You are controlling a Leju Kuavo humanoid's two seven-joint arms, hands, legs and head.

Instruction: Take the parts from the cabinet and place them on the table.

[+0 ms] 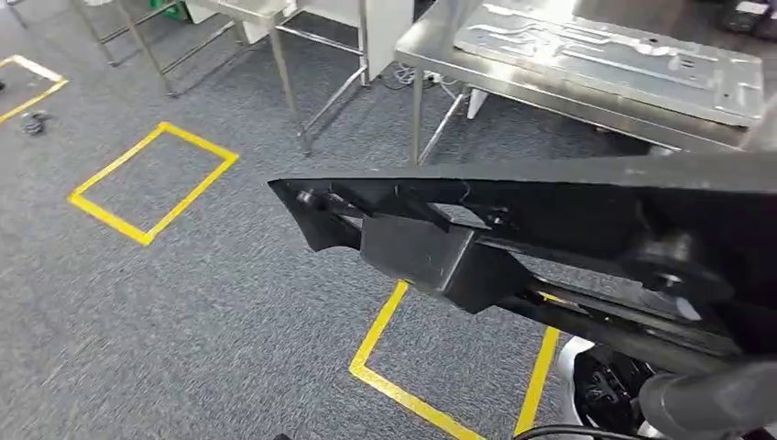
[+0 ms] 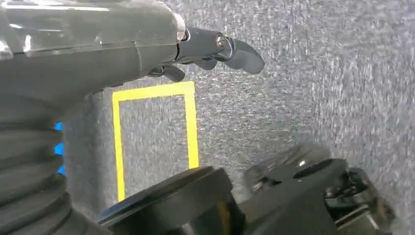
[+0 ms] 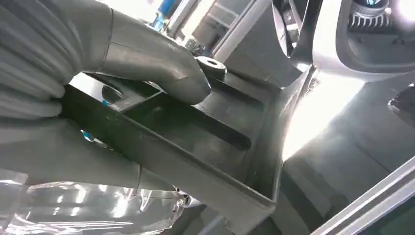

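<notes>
Our right hand (image 3: 93, 98) clamps thumb over the black part (image 1: 513, 229), whose long axis runs nine-to-three; the table (image 1: 431, 41) lies at one o'clock. Left hand (image 2: 161, 44) hangs empty, fingers loosely apart.

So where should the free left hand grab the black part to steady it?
Probably the boxy block at mid-length of the black part, approached from below: it juts down, chunkier than the thin pointed tip. The right hand already grips the other end; the left hand hangs over the carpet.

Even overhead light, bright; glare on steel table (image 1: 513, 73) top and metal panel (image 1: 623, 55). Head view slightly motion-blurred, carpet (image 1: 183, 302) smeared. Right wrist view blown-out highlights, close surfaces soft. Left wrist view foreground out of focus
</notes>
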